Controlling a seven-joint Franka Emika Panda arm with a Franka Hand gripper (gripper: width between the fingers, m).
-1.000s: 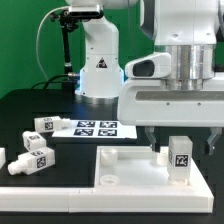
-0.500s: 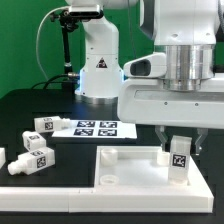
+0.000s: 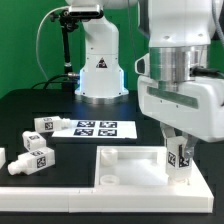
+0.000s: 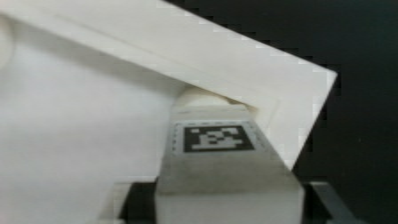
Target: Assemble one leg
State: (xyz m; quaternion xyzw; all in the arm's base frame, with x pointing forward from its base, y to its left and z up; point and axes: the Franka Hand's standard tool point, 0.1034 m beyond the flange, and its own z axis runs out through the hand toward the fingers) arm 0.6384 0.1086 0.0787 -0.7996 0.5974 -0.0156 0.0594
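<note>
My gripper (image 3: 180,152) is shut on a white leg (image 3: 181,160) with a black-and-white tag. It holds the leg upright at a corner of the large flat white panel (image 3: 125,165), at the exterior view's right. In the wrist view the leg (image 4: 217,150) fills the space between the two dark fingers (image 4: 143,205), and its end meets the panel's corner (image 4: 267,85). Three more legs lie at the exterior view's left: one at the back (image 3: 47,125), one in the middle, and one nearer.
The marker board (image 3: 92,128) lies flat on the black table behind the panel. The robot's white base (image 3: 98,65) stands at the back, with a black cable beside it.
The wrist has turned while the leg stays at the panel's corner. The fingers, spread wide one second ago, have closed on the leg.
</note>
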